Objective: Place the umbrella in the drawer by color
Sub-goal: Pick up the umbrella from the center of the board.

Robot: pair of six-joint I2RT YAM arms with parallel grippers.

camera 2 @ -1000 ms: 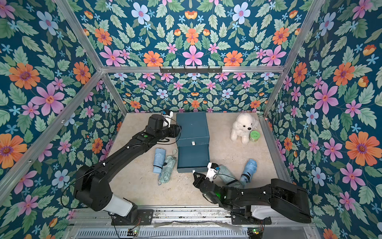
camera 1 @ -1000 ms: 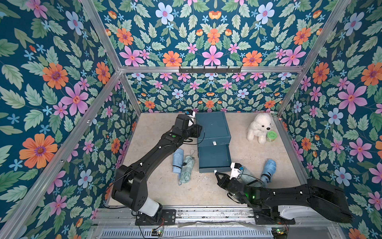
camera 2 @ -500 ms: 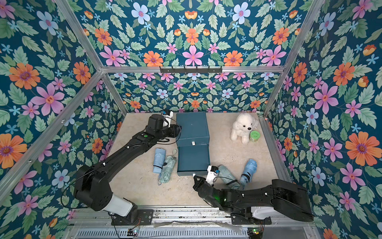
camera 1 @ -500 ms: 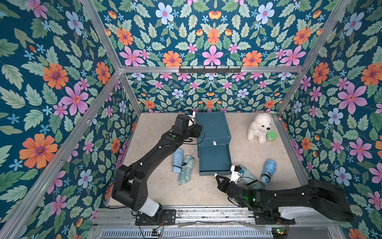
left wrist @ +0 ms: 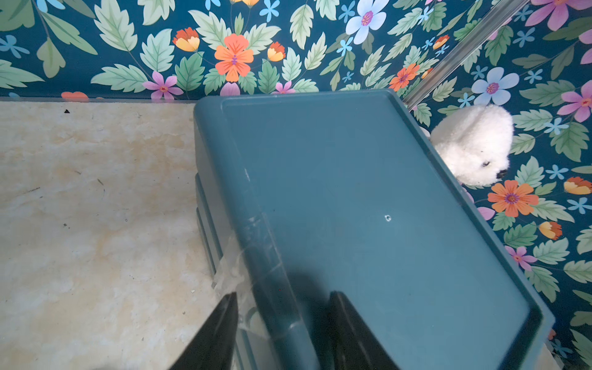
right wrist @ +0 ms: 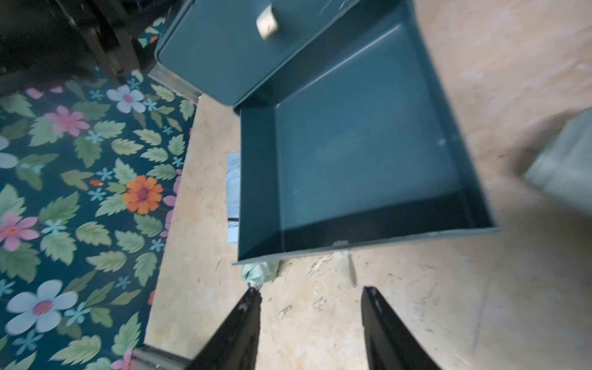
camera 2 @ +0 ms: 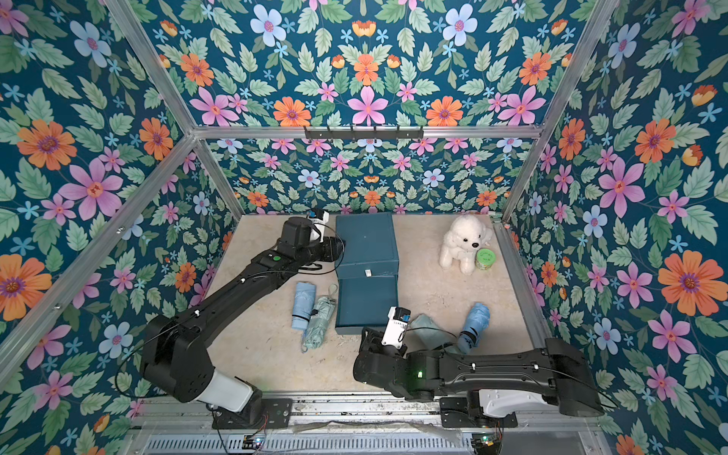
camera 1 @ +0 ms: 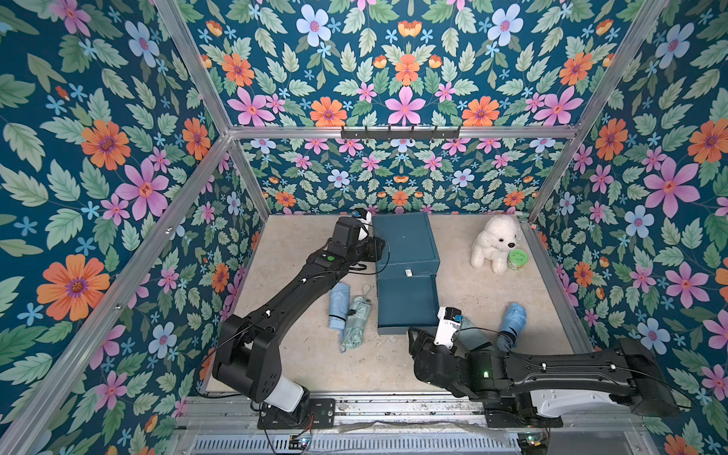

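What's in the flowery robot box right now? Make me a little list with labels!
drawer: open, empty
left of drawer: light blue umbrella, pale green umbrella
right of drawer: second green umbrella, blue umbrella
toys: white plush dog, green tin
left gripper: jaws apart over cabinet edge
right gripper: open, empty, near drawer front

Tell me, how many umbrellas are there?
4: light blue umbrella and mint umbrella side by side left of the open drawer; pale green umbrella, partly hidden by the arm, and blue umbrella right of it.
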